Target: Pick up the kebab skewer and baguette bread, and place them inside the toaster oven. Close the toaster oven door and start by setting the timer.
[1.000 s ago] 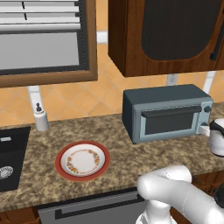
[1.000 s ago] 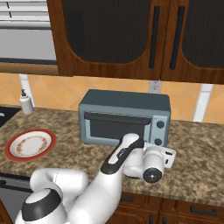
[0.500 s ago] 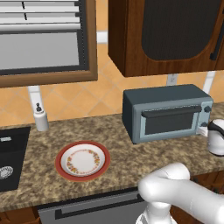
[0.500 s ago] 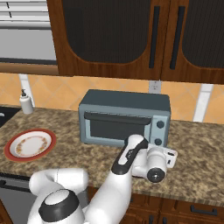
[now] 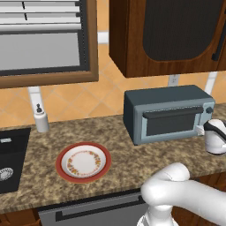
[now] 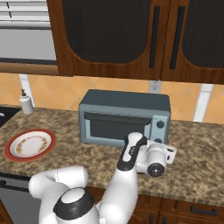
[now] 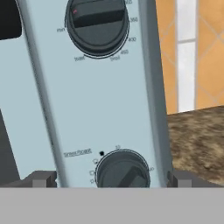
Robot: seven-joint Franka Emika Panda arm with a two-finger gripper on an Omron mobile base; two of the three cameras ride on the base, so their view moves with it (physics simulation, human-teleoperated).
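We see the toaster oven point(image 5: 170, 112), a boxy blue-grey unit, standing upright on the speckled stone counter against the tiled wall, under the dark wood cabinets. The toaster oven door point(image 5: 172, 122) is shut flat against the front, its dark glass window below a dark bar handle along the top edge. On the right side of the face we see two dark round knobs, one above the other; up close, the lower knob point(image 7: 122, 169) sits just under a small black dot, the upper knob point(image 7: 97, 24) ringed by printed temperature marks.
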